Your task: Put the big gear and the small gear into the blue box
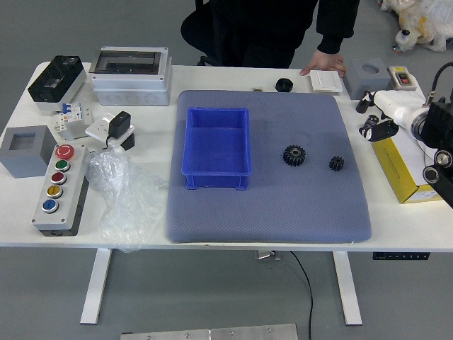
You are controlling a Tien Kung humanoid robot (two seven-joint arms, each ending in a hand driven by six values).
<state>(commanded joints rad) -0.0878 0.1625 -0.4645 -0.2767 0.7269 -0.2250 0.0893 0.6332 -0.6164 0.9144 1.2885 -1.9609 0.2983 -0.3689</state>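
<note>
The small gear [336, 163] and the big gear [294, 155] both lie on the grey-blue mat [318, 212], left of the right hand [381, 126] and nearer the worktop's front edge. The small gear is the closer of the two; the big one sits a little further left, between it and the blue box [216, 149]. The right hand is open, fingers apart, just beyond the mat's right edge and near the yellow box [403, 170].

A strip of bare mat separates the blue box from the big gear, and a narrower one separates the gears. More mat shows in front of both, down to its near edge, close to the front of the worktop [141, 237]. The box's raised walls face up on every side. At the far edge, a person's hand [327, 62] rests beside a white block [325, 81].

Count: two gears, one blue box, one yellow box, and five coloured buttons on the control box [62, 185] at left.
</note>
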